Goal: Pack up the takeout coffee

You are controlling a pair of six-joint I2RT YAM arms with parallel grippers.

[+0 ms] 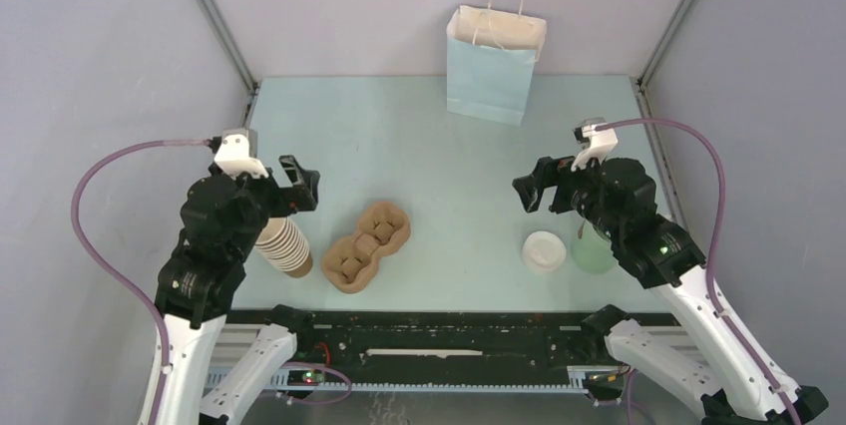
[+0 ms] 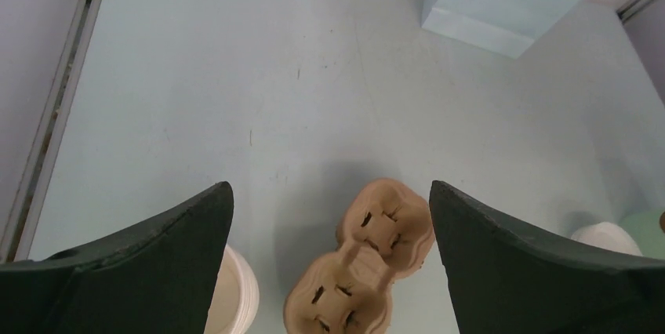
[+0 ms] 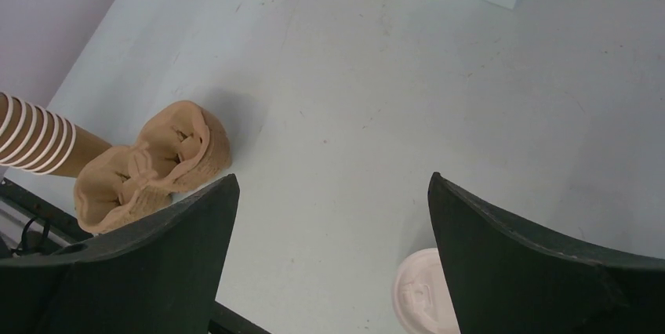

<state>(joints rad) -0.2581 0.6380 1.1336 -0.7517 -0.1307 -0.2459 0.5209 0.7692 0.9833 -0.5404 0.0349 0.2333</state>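
Observation:
No single brown kraft cup stands apart in any view. A nested stack of brown cups lies by my left arm; its pale rim shows in the left wrist view. A brown two-pocket pulp carrier lies on the table with both pockets empty, and shows in the left wrist view and the right wrist view. My left gripper is open and empty above the table, behind the stack. My right gripper is open and empty, up above a white lid.
A pale blue paper bag stands upright at the back centre. A pale green cup stands under my right arm beside the lid. The lid also shows in the right wrist view. Grey walls close both sides.

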